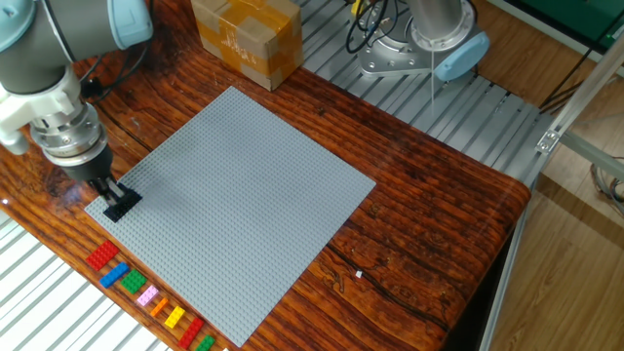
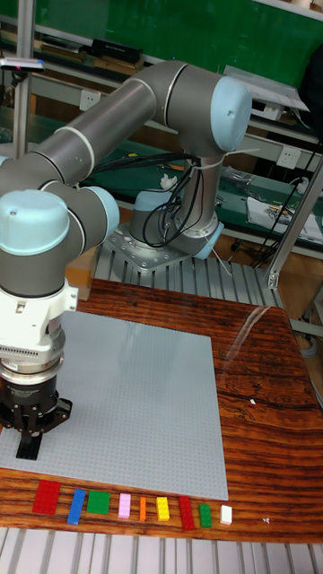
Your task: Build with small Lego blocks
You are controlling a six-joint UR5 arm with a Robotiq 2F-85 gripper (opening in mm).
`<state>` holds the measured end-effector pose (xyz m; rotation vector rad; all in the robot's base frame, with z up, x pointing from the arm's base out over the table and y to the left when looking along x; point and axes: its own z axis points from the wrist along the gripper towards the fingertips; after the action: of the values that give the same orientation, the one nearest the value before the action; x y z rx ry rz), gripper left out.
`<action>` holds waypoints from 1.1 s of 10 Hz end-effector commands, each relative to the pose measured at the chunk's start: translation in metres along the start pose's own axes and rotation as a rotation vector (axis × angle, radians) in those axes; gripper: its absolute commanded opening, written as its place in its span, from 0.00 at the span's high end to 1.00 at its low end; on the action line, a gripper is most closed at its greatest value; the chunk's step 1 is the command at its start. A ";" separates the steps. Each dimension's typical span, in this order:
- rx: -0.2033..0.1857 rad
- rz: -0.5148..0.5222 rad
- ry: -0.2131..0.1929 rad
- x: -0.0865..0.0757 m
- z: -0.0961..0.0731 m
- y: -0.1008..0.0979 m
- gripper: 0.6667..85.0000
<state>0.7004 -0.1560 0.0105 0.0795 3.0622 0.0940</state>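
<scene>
gripper (image 1: 119, 202) meets black brick (image 2: 28, 447) on baseplate (image 1: 244, 195) corner (jaws unclear).

Robotics lab; arm (image 2: 135, 117), aluminium frame (image 1: 575, 107)

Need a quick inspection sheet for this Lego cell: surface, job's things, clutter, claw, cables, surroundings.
Surface: wooden table, grey baseplate on it.
Job's things: bricks in a row along the table's front edge, off the baseplate; black brick at the baseplate's corner.
Clutter: cardboard box behind the baseplate.
Claw: claw down on the black brick; grip unclear.
Cables: black and yellow cables at the arm base.
Surroundings: aluminium frame, green board.
</scene>
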 end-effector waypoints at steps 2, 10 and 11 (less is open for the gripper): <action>0.014 0.078 -0.003 -0.002 0.001 0.003 1.00; 0.006 0.011 0.086 0.022 -0.021 -0.026 1.00; 0.014 0.012 0.088 0.021 -0.023 -0.032 1.00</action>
<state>0.6879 -0.1716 0.0137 0.1264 3.1124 0.0703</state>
